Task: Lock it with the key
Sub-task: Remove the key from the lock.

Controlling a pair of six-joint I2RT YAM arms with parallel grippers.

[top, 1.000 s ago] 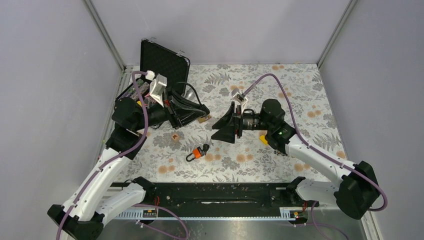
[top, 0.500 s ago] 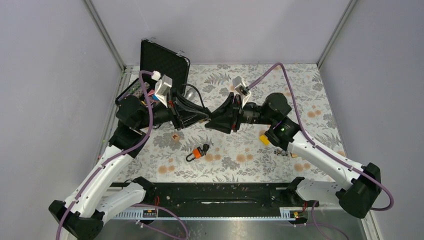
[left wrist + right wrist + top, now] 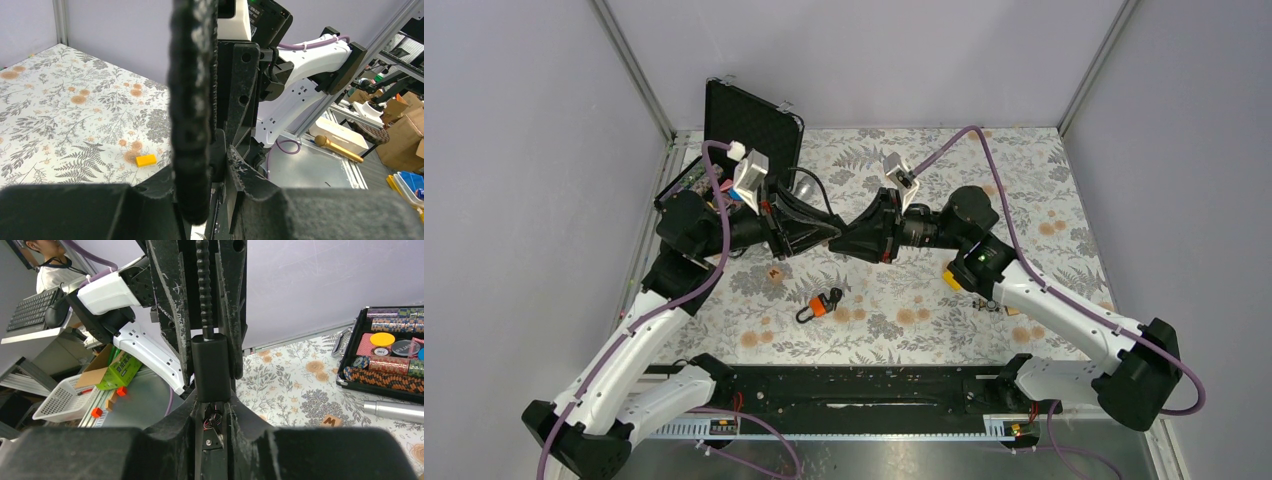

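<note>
Two claws are meeting tip to tip above the counter [image 3: 1024, 180]. The left claw [image 3: 854, 240] is pinching a small black block. The right claw [image 3: 828, 232] is standing narrow, its contents hidden. An orange padlock [image 3: 818, 305] is lying nearby.

Black left gripper [image 3: 832, 232], floral table [image 3: 1024, 180], black case [image 3: 749, 125], yellow block [image 3: 951, 278].

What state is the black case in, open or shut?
Open. The black case has its lid raised, and chips show inside.
</note>
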